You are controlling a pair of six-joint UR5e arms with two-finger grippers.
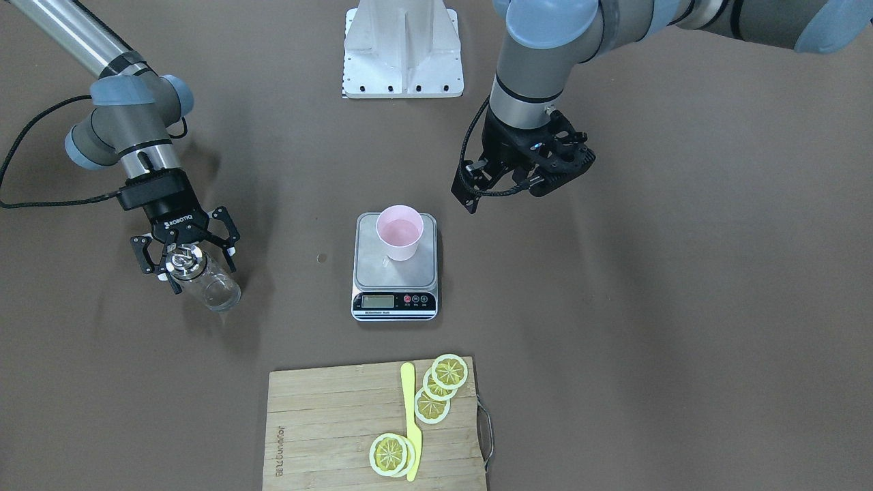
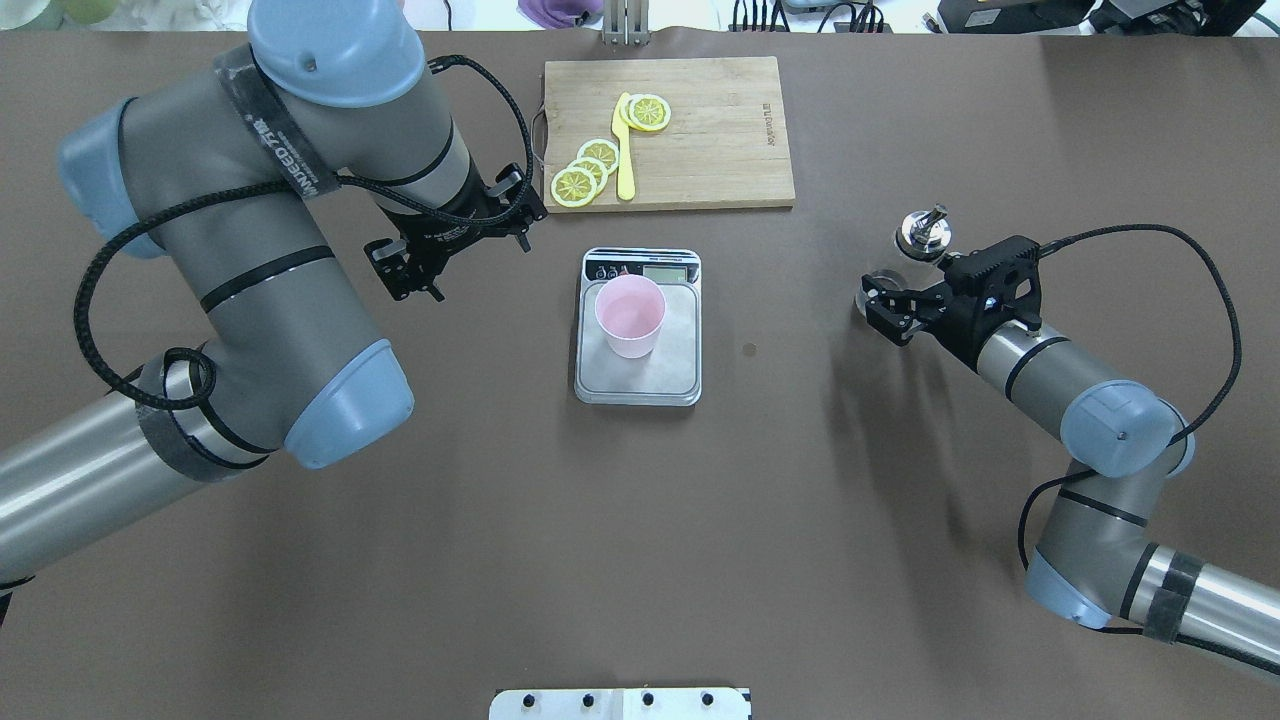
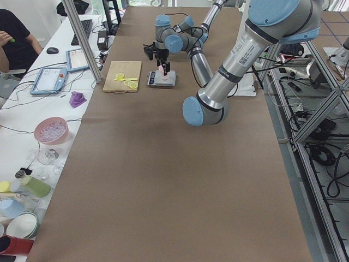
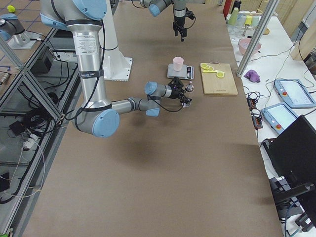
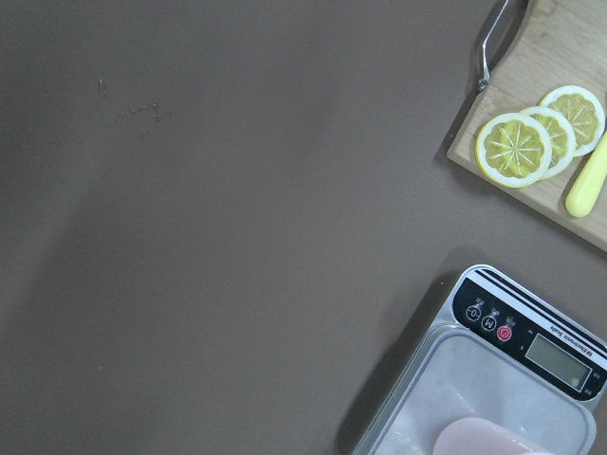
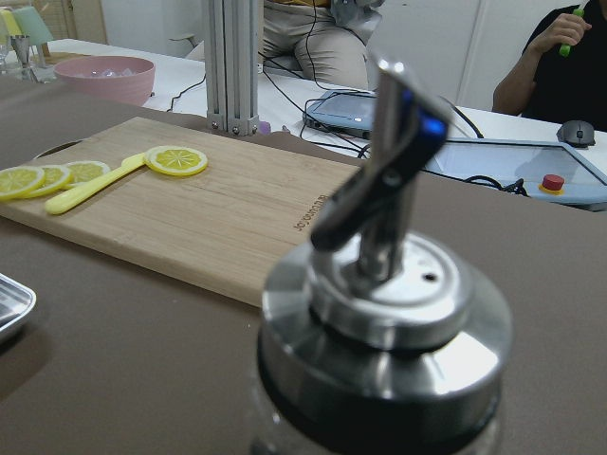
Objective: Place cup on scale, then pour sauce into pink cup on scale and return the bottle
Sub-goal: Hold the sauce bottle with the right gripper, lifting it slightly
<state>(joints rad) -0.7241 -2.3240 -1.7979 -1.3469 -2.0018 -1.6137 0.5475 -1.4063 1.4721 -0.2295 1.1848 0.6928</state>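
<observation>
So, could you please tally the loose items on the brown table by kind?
Pink cup: 1
Scale: 1
Glass bottle: 1
Wooden cutting board: 1
Yellow knife: 1
Lemon slices: 5, some overlapping
Total: 10

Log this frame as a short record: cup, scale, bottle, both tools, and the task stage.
cup: upright on the scale's platform, no sauce visible inside
scale: table centre, display facing away from the robot
bottle: standing on the table, robot's right side
right tool: open, fingers straddling the bottle
left tool: looks open, empty, raised beside the scale
other: cutting board with lemon slices, yellow knife
stage: cup placed; pour not yet done
</observation>
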